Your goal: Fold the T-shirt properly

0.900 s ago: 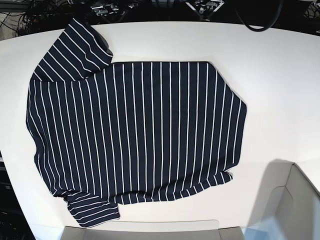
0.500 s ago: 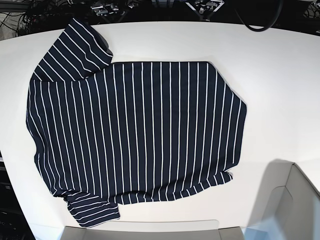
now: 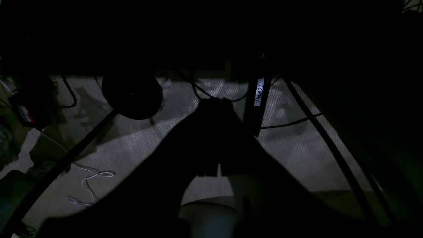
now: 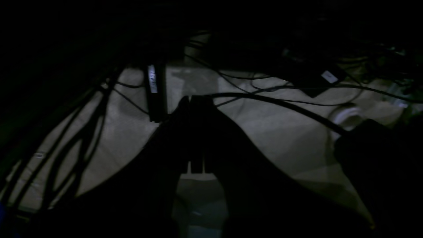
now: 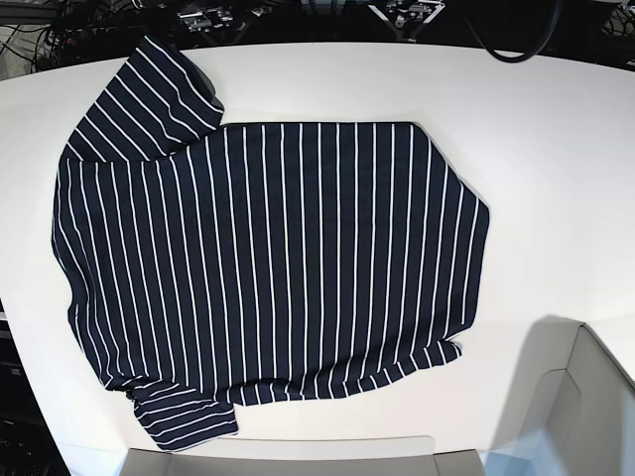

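The T-shirt [image 5: 268, 268], dark navy with thin white stripes, lies spread flat on the white table [image 5: 556, 149] in the base view. One short sleeve [image 5: 149, 94] points to the far left corner and the other sleeve [image 5: 184, 416] lies at the near left. Both grippers show at the far edge in the base view. In the dim left wrist view my left gripper [image 3: 213, 102] is a dark silhouette with its jaws together over a floor with cables. My right gripper [image 4: 193, 99] looks the same in the right wrist view, shut and holding nothing.
A grey open box [image 5: 575, 407] stands at the table's near right corner. A pale tray edge [image 5: 278, 458] runs along the near side. Arm mounts [image 5: 407, 12] and cables sit behind the far edge. Bare white table lies to the right of the shirt.
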{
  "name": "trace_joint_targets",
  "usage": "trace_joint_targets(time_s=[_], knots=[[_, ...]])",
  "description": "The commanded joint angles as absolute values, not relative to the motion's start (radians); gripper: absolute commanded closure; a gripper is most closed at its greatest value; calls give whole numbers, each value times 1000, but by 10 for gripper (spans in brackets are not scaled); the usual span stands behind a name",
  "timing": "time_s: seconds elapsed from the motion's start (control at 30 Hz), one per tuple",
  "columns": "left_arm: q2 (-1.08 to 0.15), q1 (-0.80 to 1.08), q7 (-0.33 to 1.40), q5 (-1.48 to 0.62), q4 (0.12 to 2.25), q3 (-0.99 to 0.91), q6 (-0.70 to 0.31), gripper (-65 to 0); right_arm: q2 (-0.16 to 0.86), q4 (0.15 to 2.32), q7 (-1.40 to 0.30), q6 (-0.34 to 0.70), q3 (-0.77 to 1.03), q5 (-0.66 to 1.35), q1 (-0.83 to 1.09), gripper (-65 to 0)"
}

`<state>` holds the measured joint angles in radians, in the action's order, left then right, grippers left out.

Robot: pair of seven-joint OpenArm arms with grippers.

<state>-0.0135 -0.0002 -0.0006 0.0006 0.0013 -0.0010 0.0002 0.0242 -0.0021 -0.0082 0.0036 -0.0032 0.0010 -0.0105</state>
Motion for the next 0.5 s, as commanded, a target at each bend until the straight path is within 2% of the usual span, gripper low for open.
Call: trace_joint_targets(time_s=[0.0, 0.47], knots=[[-10, 2, -5, 5, 1, -1, 4, -4, 25, 0, -8, 7, -1, 5, -10, -4], [-25, 2, -7, 4, 1, -2, 4, -4, 25, 0, -8, 7, -1, 4, -8, -4]])
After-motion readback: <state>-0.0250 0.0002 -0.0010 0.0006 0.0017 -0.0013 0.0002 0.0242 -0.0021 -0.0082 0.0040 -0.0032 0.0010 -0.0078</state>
